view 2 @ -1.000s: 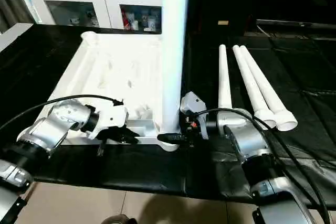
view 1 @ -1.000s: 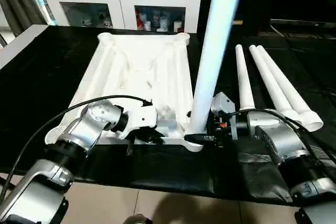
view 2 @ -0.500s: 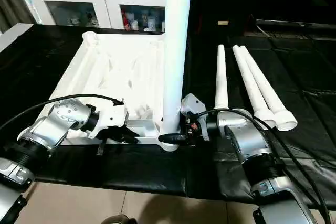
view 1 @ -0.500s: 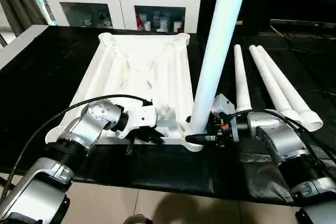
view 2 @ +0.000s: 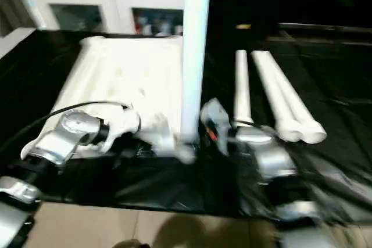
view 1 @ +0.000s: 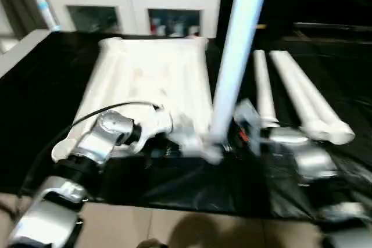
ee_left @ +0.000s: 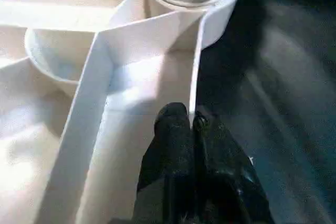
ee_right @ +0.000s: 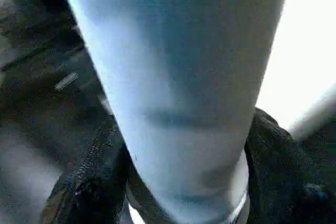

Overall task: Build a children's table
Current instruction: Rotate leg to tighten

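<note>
The white table top (view 1: 145, 74) is lying upside down in the middle left of the picture on the black desk (view 1: 40, 85). One white leg (view 1: 232, 56) is standing up from the corner hole (view 1: 212, 154) at the near right of the top. Three more legs (view 1: 302, 94) are lying side by side on the desk at the right, well apart from the top. The left tool (ee_left: 189, 121) is pinching shut on a thin wall at the near edge of the table top. The right tool (ee_right: 181, 171) is hugging the bottom of the standing leg, with one finger on each side of it. I think the leg is not all the way in yet. It is tall and leaning a little, so if the right tool is pushing or turning it crooked, it could jam in the hole or pop out and fall on the desk. The left tool is holding only a thin wall, so it could slip off. Then the whole top could be sliding or lifting while the leg is being pushed in.
</note>
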Available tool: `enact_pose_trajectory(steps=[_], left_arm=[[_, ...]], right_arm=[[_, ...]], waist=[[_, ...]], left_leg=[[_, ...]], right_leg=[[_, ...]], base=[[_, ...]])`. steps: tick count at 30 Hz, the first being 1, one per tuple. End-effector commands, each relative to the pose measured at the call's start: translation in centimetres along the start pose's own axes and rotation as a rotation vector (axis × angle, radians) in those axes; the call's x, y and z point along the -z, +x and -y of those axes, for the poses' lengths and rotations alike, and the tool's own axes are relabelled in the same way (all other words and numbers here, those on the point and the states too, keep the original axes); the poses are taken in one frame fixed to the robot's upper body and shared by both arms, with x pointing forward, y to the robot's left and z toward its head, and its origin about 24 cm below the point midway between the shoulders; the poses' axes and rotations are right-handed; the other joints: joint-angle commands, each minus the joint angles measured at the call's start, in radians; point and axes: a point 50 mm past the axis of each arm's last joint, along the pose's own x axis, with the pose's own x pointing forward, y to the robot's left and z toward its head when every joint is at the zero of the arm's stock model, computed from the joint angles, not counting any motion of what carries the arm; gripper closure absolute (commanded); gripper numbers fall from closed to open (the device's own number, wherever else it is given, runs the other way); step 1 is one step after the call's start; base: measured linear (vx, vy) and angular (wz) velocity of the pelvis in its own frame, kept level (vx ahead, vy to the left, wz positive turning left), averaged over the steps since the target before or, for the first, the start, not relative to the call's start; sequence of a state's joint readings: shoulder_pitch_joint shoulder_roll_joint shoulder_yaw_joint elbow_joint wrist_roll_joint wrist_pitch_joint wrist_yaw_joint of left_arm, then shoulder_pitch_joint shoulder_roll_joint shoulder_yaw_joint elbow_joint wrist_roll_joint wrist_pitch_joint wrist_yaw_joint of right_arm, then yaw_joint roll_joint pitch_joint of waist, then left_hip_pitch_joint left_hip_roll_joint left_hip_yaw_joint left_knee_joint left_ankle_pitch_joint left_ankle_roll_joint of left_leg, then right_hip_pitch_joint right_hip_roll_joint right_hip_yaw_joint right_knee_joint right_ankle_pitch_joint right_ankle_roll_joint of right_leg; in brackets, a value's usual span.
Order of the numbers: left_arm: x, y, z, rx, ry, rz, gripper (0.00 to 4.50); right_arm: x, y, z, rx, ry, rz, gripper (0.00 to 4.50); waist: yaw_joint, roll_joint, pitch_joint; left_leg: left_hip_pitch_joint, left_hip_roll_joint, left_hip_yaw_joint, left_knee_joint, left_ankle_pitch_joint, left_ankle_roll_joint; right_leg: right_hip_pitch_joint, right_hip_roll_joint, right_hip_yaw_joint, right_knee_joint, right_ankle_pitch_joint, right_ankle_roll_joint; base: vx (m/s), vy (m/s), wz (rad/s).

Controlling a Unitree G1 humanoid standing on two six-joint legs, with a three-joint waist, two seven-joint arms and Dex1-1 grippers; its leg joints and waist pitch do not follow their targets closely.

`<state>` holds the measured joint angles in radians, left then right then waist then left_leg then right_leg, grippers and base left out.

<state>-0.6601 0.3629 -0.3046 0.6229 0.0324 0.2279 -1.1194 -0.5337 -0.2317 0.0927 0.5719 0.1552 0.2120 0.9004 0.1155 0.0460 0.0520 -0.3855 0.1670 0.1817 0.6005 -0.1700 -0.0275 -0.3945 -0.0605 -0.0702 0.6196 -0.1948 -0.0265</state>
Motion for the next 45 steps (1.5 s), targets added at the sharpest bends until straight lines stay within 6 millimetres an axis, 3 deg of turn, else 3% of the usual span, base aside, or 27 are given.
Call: enact_pose_trajectory(steps=[1,5,9,11,12,13,21,26,30,34,39,45], left_arm=[[-2.3,-0.5,-0.9,-0.140,-0.053,0.121,4.50],[-2.9,0.1,-0.6,-0.214,-0.090,0.121,4.50],[-4.2,1.5,0.2,-0.287,-0.128,0.127,4.50],[-4.4,2.0,0.5,-0.297,-0.133,0.115,4.50],[-4.5,2.0,0.6,-0.301,-0.132,0.108,4.50],[-4.3,2.2,0.6,-0.315,-0.125,0.087,4.50],[-3.3,1.5,0.3,-0.329,-0.101,0.041,4.50],[-2.6,0.9,0.0,-0.307,-0.080,0.015,4.50],[-1.9,0.4,-0.3,-0.264,-0.038,-0.013,4.50],[-1.3,-0.1,-0.4,-0.214,0.003,-0.033,4.50],[-0.7,-0.6,0.1,-0.067,0.139,-0.051,4.50],[-0.3,-0.7,1.2,0.141,0.261,-0.097,4.50]], right_arm=[[1.6,1.2,0.0,0.112,0.109,-0.050,1.86],[1.6,3.0,0.3,0.293,0.234,-0.042,1.86],[1.1,5.3,0.1,0.418,0.329,-0.041,1.86],[0.9,5.8,-0.2,0.426,0.340,-0.044,1.86],[0.8,6.0,-0.2,0.425,0.341,-0.044,1.86],[0.6,6.2,-0.5,0.402,0.337,-0.035,1.30],[0.2,6.1,-0.3,0.385,0.290,0.010,0.67],[0.0,5.0,0.4,0.357,0.235,0.047,0.30],[-0.5,2.9,0.9,0.248,0.141,0.093,0.11],[-0.8,0.8,1.2,0.140,0.039,0.086,0.11],[-1.3,-2.1,1.8,0.025,-0.087,0.039,0.11],[-1.7,-3.9,1.4,-0.154,-0.189,-0.040,0.11]], waist=[[-0.007,-0.002,-0.063],[-0.035,0.001,-0.067],[-0.050,0.001,-0.067],[-0.051,0.003,-0.069],[-0.052,-0.010,-0.069],[-0.048,-0.006,-0.071],[-0.048,0.002,-0.066],[-0.049,0.003,-0.068],[-0.042,0.004,-0.070],[-0.023,0.003,-0.071],[-0.011,0.000,-0.069],[0.010,0.003,-0.071]], left_leg=[[0.021,0.071,-0.043,-0.084,-0.293,-0.036],[0.017,0.065,-0.037,-0.076,-0.253,-0.010],[0.016,0.063,-0.034,-0.073,-0.227,0.000],[0.016,0.065,-0.033,-0.073,-0.205,0.011],[0.015,0.065,-0.030,-0.074,-0.201,0.017],[0.015,0.064,-0.030,-0.071,-0.187,0.025],[0.019,0.066,-0.032,-0.077,-0.249,0.007],[0.016,0.065,-0.031,-0.075,-0.219,0.024],[0.017,0.067,-0.030,-0.074,-0.212,0.036],[0.018,0.069,-0.028,-0.071,-0.194,0.049],[0.017,0.070,-0.027,-0.070,-0.209,0.047],[0.021,0.073,-0.026,-0.069,-0.209,0.051]], right_leg=[[0.043,-0.109,0.052,-0.088,-0.356,-0.183],[0.043,-0.106,0.055,-0.085,-0.239,-0.218],[0.045,-0.100,0.052,-0.087,-0.223,-0.217],[0.047,-0.096,0.051,-0.084,-0.170,-0.224],[0.048,-0.095,0.051,-0.084,-0.160,-0.225],[0.048,-0.098,0.051,-0.081,-0.143,-0.228],[0.045,-0.099,0.052,-0.087,-0.197,-0.213],[0.048,-0.097,0.052,-0.081,-0.140,-0.226],[0.048,-0.095,0.051,-0.081,-0.121,-0.223],[0.048,-0.095,0.050,-0.078,-0.098,-0.222],[0.047,-0.096,0.051,-0.083,-0.155,-0.203],[0.042,-0.094,0.049,-0.082,-0.150,-0.210]], base=[[0.000,0.000,0.00],[0.000,0.000,0.00],[0.000,0.000,0.00],[0.000,0.000,0.00],[0.000,0.000,0.00],[0.000,0.000,0.00],[0.000,0.000,0.00],[0.000,0.000,0.00],[0.000,0.000,0.00],[0.000,0.000,0.00],[0.000,0.000,0.00],[0.000,0.000,0.00]])
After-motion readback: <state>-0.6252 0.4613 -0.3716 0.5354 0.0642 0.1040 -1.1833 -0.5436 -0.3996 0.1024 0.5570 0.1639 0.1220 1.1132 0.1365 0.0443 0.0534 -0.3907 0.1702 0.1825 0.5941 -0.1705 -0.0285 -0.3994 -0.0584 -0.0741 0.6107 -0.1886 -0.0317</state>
